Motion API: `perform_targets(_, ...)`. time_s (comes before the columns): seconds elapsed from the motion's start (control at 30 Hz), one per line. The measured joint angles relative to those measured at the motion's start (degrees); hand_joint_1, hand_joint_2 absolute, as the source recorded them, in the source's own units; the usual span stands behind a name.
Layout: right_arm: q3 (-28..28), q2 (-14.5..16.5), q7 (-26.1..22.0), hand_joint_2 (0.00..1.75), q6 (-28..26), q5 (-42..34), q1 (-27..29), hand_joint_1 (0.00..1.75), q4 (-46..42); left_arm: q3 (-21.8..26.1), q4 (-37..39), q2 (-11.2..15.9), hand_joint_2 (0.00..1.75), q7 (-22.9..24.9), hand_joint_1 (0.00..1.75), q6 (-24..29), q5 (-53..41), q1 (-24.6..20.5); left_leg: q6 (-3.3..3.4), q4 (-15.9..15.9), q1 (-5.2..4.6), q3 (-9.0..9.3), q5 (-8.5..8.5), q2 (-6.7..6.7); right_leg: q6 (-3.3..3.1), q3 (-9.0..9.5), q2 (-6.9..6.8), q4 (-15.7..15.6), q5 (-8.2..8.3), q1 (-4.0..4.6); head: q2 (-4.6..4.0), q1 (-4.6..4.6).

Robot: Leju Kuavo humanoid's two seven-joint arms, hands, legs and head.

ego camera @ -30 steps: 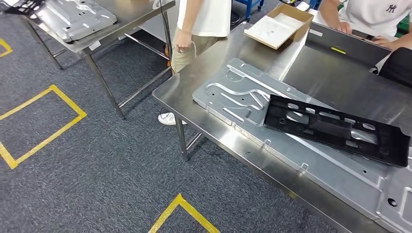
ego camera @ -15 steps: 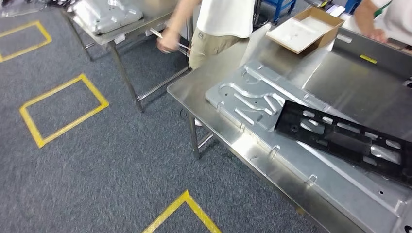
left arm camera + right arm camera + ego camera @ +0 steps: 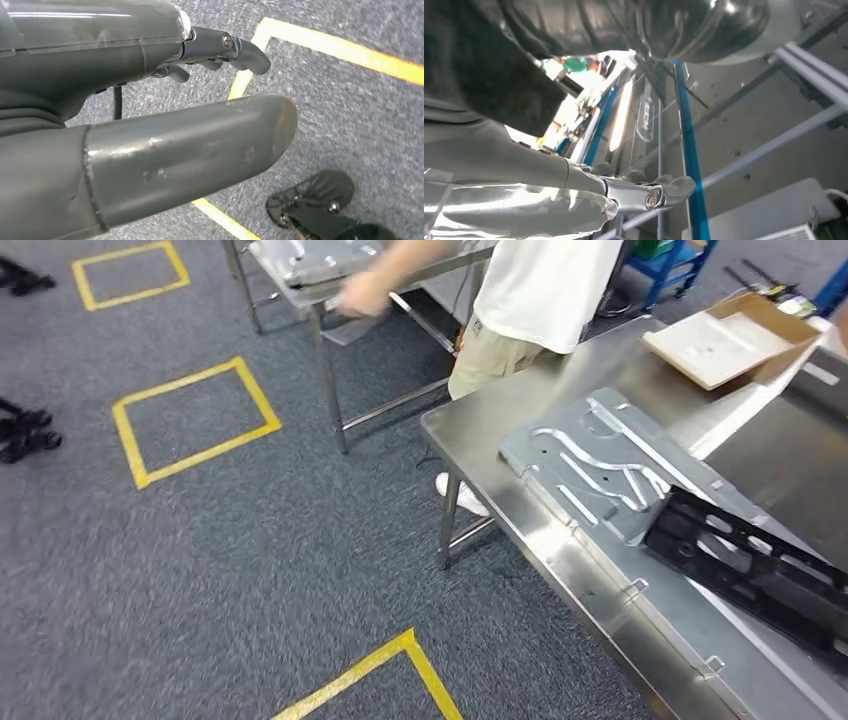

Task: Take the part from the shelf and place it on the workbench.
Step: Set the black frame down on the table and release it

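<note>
Turning from the bench (image 3: pixel 560 540) at lower right, where a black part (image 3: pixel 760 565) lies on a plate (image 3: pixel 600 465), I judge both hands, left hand (image 3: pixel 150 125) and right hand (image 3: pixel 574 195), empty with fingers apart, so next comes finding the shelf.

We see a worktop (image 3: pixel 600 580) of brushed steel, smooth and softly reflective. On it lies a stamped sheet-metal panel (image 3: pixel 590 455), pale grey with a dull sheen, and a black plastic part (image 3: pixel 760 565), matt and ribbed. The open box (image 3: pixel 735 335) looks like plain brown cardboard. The floor (image 3: pixel 250 570) is rough grey carpet marked with glossy yellow tape (image 3: pixel 195 410). The left robot hand (image 3: pixel 165 150) is smooth, scuffed grey plastic.
</note>
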Motion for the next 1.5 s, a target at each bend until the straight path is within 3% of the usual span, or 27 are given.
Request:
perform_targets(0.03,0.0,-0.1,0.0,0.00,0.0,0.0,0.1,0.00,0.0,0.0,0.0,0.0,0.00,0.0,0.00,0.0,0.0,0.0,0.00,0.1,-0.06,0.02,-0.02,-0.79,0.03,-1.12,0.20,1.4,0.27,0.00,0.00,-0.01)
perform_targets(0.07,0.0,-0.1,0.0,0.00,0.0,0.0,0.2,0.00,0.0,0.0,0.0,0.0,0.00,0.0,0.00,0.0,0.0,0.1,-0.01,0.3,-0.12,0.05,-0.07,-1.56,0.03,-1.19,0.31,0.6,1.76,-0.01,0.00,-0.02)
perform_targets(0.1,0.0,-0.2,0.0,0.00,0.0,0.0,0.2,0.00,0.0,0.0,0.0,0.0,0.00,0.0,0.00,0.0,0.0,0.1,-0.07,0.5,-0.14,0.09,-0.16,-2.33,0.01,-0.17,0.63,-2.4,4.14,-0.05,0.00,-0.02)
perform_targets(0.17,0.0,-0.2,0.0,0.00,0.0,0.0,0.2,0.00,0.0,-0.1,0.0,0.0,0.00,0.0,0.00,0.0,0.0,0.1,-0.38,1.1,-0.14,-0.10,-0.36,-3.82,-0.10,2.64,2.99,-9.7,7.79,-0.28,0.00,-0.02)
perform_targets(0.23,0.0,-0.3,0.0,0.00,0.0,0.0,0.3,0.00,0.0,-0.1,0.0,0.0,0.00,0.0,0.00,0.0,0.0,0.1,-0.91,1.4,-0.13,-0.70,-0.29,-5.12,-0.38,3.69,4.45,-12.8,8.69,-0.29,0.00,-0.02)
perform_targets(0.3,0.0,-0.1,0.0,0.00,0.0,0.0,0.4,0.00,0.0,-0.1,0.0,0.0,0.00,0.0,0.00,0.0,0.0,0.3,-1.53,1.4,-0.15,-1.10,-0.05,-6.24,-0.88,3.66,3.34,-12.9,8.91,-0.26,0.01,-0.04)
perform_targets(0.33,0.0,0.1,0.0,0.00,0.0,0.0,0.4,0.00,0.0,-0.1,0.0,0.0,0.00,0.0,0.00,0.0,0.0,0.3,-1.84,1.7,-0.23,-1.23,-0.26,-6.00,-1.18,3.84,2.72,-13.1,8.98,-0.34,0.01,-0.04)
perform_targets(0.4,0.0,0.4,0.0,0.00,0.0,0.0,0.4,0.00,-0.1,-0.1,0.0,0.0,0.00,0.0,0.00,0.0,0.0,0.3,-2.47,4.8,-0.34,-2.61,-2.35,-3.51,-1.88,4.32,1.32,-13.5,9.04,-0.50,0.01,-0.07)
perform_targets(0.47,0.0,0.5,0.0,0.00,0.0,0.0,0.4,0.00,-0.1,-0.1,0.0,0.0,0.00,0.0,0.00,0.0,0.0,0.2,-2.97,12.2,0.02,-6.14,-6.03,-0.60,-2.28,4.53,-0.09,-13.5,8.94,-0.28,0.01,-0.10)
perform_targets(0.53,0.0,0.5,0.0,0.00,0.0,0.0,0.4,0.00,-0.1,-0.1,0.0,0.0,0.00,0.0,0.00,0.0,0.0,0.2,-3.26,17.7,0.49,-8.88,-7.59,0.20,-2.34,4.57,-1.46,-13.5,8.85,-0.17,0.01,-0.11)
perform_targets(0.6,0.0,0.5,0.0,0.00,0.0,0.0,0.5,0.00,-0.1,-0.1,0.0,0.0,0.00,0.0,0.00,0.0,0.0,0.3,-3.28,14.6,0.74,-7.34,-5.11,0.61,-2.25,4.73,-2.76,-13.5,8.71,-0.14,0.01,-0.11)
perform_targets(0.67,0.0,0.5,0.0,0.00,0.0,0.0,0.5,0.00,-0.1,-0.1,0.0,0.0,0.00,0.0,0.00,0.0,0.0,0.3,-2.79,6.4,0.50,-2.95,-1.92,2.72,-1.95,5.10,-4.01,-13.5,8.45,-0.02,0.01,-0.10)
perform_targets(0.73,0.0,0.5,0.0,0.00,0.0,0.0,0.4,0.00,-0.2,-0.1,0.0,0.0,0.00,0.0,0.00,0.0,0.0,0.2,-2.14,1.7,0.04,-0.59,-0.93,4.31,-1.41,5.40,-5.17,-13.6,8.27,0.19,0.01,-0.08)
perform_targets(0.77,0.0,0.5,0.0,0.00,0.0,0.0,0.5,0.00,-0.2,-0.1,0.0,0.0,0.00,0.0,0.00,0.0,0.0,0.2,-1.90,1.4,-0.15,-0.56,-1.03,4.22,-1.10,5.51,-5.73,-13.7,8.26,0.26,0.01,-0.06)
perform_targets(0.83,0.0,0.6,0.0,0.00,0.0,0.0,0.6,0.00,-0.2,-0.1,0.0,0.0,0.00,0.0,0.00,0.0,0.0,0.3,-1.39,0.7,-0.05,-0.39,-0.53,2.86,-0.48,5.97,-6.36,-14.0,8.15,0.10,0.01,-0.03)
perform_targets(0.9,0.0,0.6,0.0,0.00,0.0,0.0,0.5,0.00,-0.2,-0.1,0.0,0.0,0.00,0.0,0.00,0.0,0.0,0.3,-0.76,-0.4,0.16,0.25,0.07,1.66,-0.12,5.47,-4.17,-11.9,6.33,-0.14,0.00,0.01)
perform_targets(0.97,-0.1,0.4,0.0,0.00,0.0,0.0,0.5,0.00,-0.2,-0.2,0.0,0.0,0.00,0.0,0.00,0.0,0.0,0.2,-0.43,-0.8,0.21,0.52,0.34,0.38,-0.01,2.49,-0.93,-5.6,2.69,-0.23,0.01,0.03)
perform_targets(1.03,-0.3,0.1,0.0,0.00,0.0,0.0,0.5,0.00,-0.2,-0.2,0.0,0.0,0.00,0.0,0.00,0.0,0.0,0.1,-0.34,-0.7,0.06,0.44,0.34,-1.06,0.06,-0.81,0.16,0.3,0.77,-0.22,0.01,0.03)
perform_targets(1.07,-0.4,0.0,0.0,0.00,0.0,0.0,0.6,0.00,-0.1,-0.2,0.0,0.0,0.00,0.0,0.00,0.0,0.0,0.2,-0.32,-0.6,-0.04,0.43,0.31,-1.82,0.05,-1.28,0.28,0.6,1.52,-0.22,0.01,0.02)
perform_targets(1.1,-0.4,-0.1,0.0,0.00,0.0,0.0,0.6,0.00,-0.1,-0.2,0.0,0.0,0.00,0.0,0.00,0.0,0.0,0.2,-0.35,-0.4,-0.10,0.44,0.25,-2.56,0.00,-0.60,0.47,-1.4,3.42,-0.24,0.00,0.02)
perform_targets(1.13,-0.5,-0.1,0.0,0.00,0.0,0.0,0.6,0.00,-0.1,-0.2,0.0,0.0,0.00,0.0,0.00,0.0,0.0,0.3,-0.44,-0.1,-0.12,0.45,0.13,-3.30,-0.04,0.94,1.11,-5.2,5.80,-0.31,0.01,0.02)
perform_targets(1.2,-0.6,-0.2,0.0,0.00,0.0,0.0,0.6,0.00,-0.1,-0.2,0.0,0.0,0.00,0.0,0.00,0.0,0.0,0.2,-0.80,0.6,-0.16,0.15,-0.09,-4.68,-0.16,3.71,3.26,-11.6,8.49,-0.41,0.01,0.03)
perform_targets(1.27,-0.6,-0.2,0.0,0.00,0.0,0.0,0.6,0.00,-0.1,-0.2,0.0,0.0,0.00,0.0,0.00,0.0,0.0,0.2,-1.29,0.9,-0.11,-0.40,-0.02,-5.90,-0.46,4.34,3.96,-13.3,8.59,-0.21,0.00,0.05)
perform_targets(1.33,-0.6,0.1,0.0,0.00,0.0,0.0,0.6,0.00,-0.1,-0.2,0.0,0.0,0.00,0.0,0.00,0.0,0.0,0.4,-1.83,1.1,0.02,-0.76,0.06,-6.73,-1.04,4.42,2.65,-13.5,8.83,-0.12,0.00,0.06)
perform_targets(1.4,-0.6,0.4,0.0,0.00,0.0,0.0,0.6,0.00,-0.1,-0.2,0.0,0.0,0.00,0.0,0.00,0.0,0.0,0.4,-2.38,3.3,-0.08,-1.81,-1.53,-4.46,-1.83,4.78,1.30,-13.9,8.93,-0.21,0.00,0.02)
perform_targets(1.47,-0.6,0.6,0.0,0.00,0.0,0.0,0.6,0.00,-0.2,-0.2,0.0,0.0,0.00,0.0,0.00,0.0,0.0,0.3,-2.84,10.1,0.03,-4.98,-5.21,-0.95,-2.40,5.00,-0.11,-14.0,8.85,-0.01,0.01,-0.01)
perform_targets(1.5,-0.6,0.6,0.0,0.00,0.0,0.0,0.6,0.00,-0.2,-0.2,0.0,0.0,0.00,0.0,0.00,0.0,0.0,0.3,-3.01,14.2,0.24,-6.96,-6.93,-0.17,-2.52,5.02,-0.78,-14.0,8.79,0.14,0.01,-0.01)
